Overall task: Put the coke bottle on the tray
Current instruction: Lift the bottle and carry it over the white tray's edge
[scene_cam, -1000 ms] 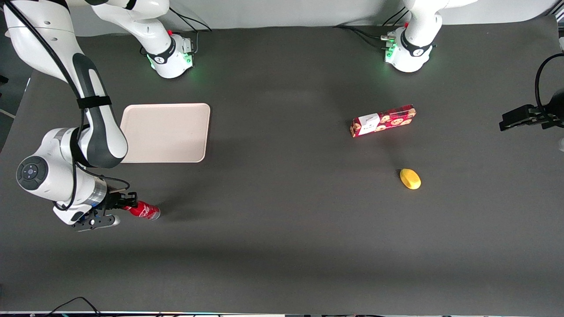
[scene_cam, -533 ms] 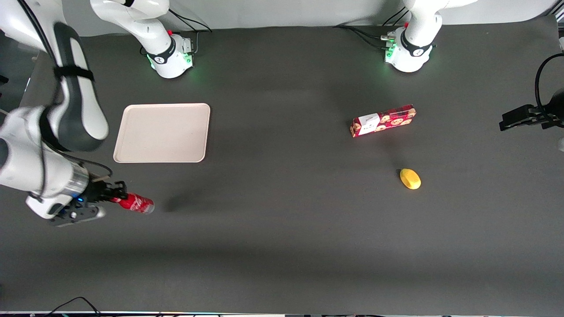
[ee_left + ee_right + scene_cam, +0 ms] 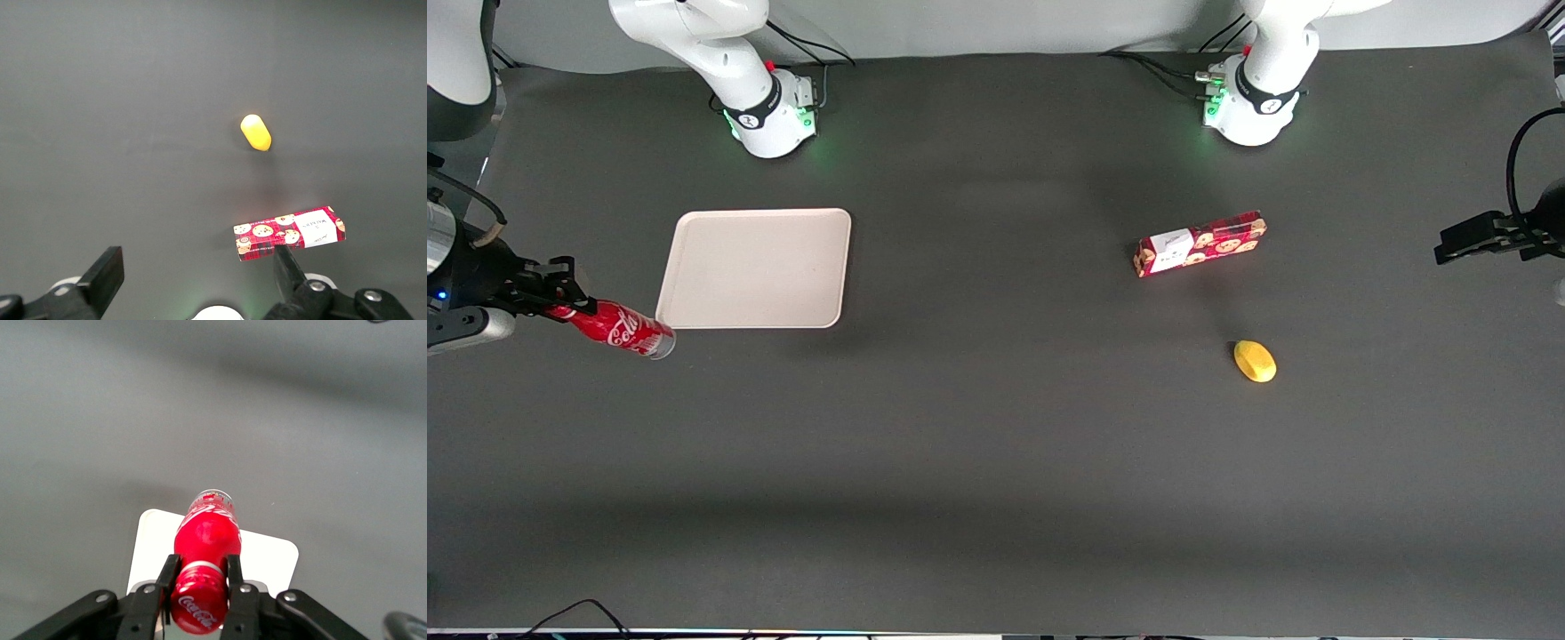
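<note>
Between gripper (image 3: pixel 551 289) fingers, red white-scripted coke bottle (image 3: pixel 618 329)

Working arm: glossy white shells, one dark grey link (image 3: pixel 458 116) at the frame edge. Base (image 3: pixel 769 124) is white with a black collar bearing a small white mark, green lights glowing at its foot, one red dot, black cables (image 3: pixel 805 44) trailing off. Wrist (image 3: pixel 463 271) is black with a blue light and a grey bracket (image 3: pixel 463 324) beneath. The pincer (image 3: pixel 560 300) (image 3: pixel 200 572), at the working arm's end of the tabletop (image 3: pixel 996 462), is matte black; slim fingers (image 3: pixel 167 573), silver screws (image 3: pixel 240 588) at their roots.
</note>
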{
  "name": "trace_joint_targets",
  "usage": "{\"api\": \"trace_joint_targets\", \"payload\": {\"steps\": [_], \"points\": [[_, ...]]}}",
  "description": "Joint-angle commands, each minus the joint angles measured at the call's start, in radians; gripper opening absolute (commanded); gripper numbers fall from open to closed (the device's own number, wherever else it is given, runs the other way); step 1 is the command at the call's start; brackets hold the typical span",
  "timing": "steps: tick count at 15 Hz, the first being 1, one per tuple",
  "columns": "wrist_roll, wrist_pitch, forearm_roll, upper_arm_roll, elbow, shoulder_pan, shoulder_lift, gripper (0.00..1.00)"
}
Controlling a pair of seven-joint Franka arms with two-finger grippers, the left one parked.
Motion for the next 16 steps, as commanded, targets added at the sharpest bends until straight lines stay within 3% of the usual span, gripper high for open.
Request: {"api": "trace_joint_targets", "payload": {"steps": [1,3,6,11,16], "points": [[-0.034,0.002,-0.014,0.0,-0.028,-0.024,0.024,0.0],[-0.037,0.052,-0.036,0.0,-0.136,-0.052,-0.022,0.0],[-0.069,0.331,-0.064,0.0,-0.527,-0.092,-0.227,0.0],[-0.077,0.6,-0.066,-0.004,-0.928,-0.158,-0.405,0.0],[-0.135,0.696,-0.076,-0.01,-1.06,-0.209,-0.404,0.0]]}}
